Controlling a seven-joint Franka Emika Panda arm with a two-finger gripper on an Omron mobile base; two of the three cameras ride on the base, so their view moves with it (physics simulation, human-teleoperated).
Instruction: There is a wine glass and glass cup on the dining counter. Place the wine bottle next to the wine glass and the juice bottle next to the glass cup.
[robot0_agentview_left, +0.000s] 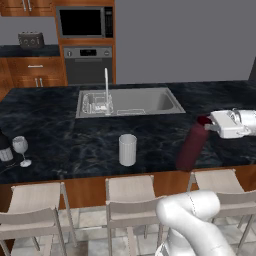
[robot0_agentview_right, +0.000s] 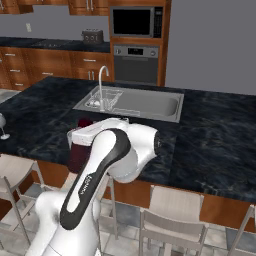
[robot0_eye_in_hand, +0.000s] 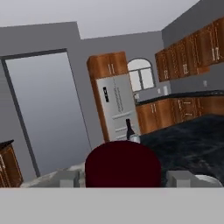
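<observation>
The juice bottle (robot0_agentview_left: 191, 146), slim and dark red, leans over the dining counter (robot0_agentview_left: 60, 125) to the right of the glass cup (robot0_agentview_left: 127, 149). My gripper (robot0_agentview_left: 211, 125) is shut on its neck just under the cap. In the hand view the bottle's round top (robot0_eye_in_hand: 122, 162) sits between my fingertips (robot0_eye_in_hand: 70, 177). The wine glass (robot0_agentview_left: 21, 149) stands near the counter's left end, with the dark wine bottle (robot0_agentview_left: 4, 145) right beside it at the picture's edge. That wine bottle (robot0_eye_in_hand: 129, 130) shows far off in the hand view. In the right base view my arm hides part of the juice bottle (robot0_agentview_right: 79, 150).
A steel sink (robot0_agentview_left: 145, 102) with a tall tap (robot0_agentview_left: 106, 85) sits in the middle of the counter behind the cup. Several stools (robot0_agentview_left: 131, 195) line the near edge. Oven, microwave and cabinets stand along the back wall.
</observation>
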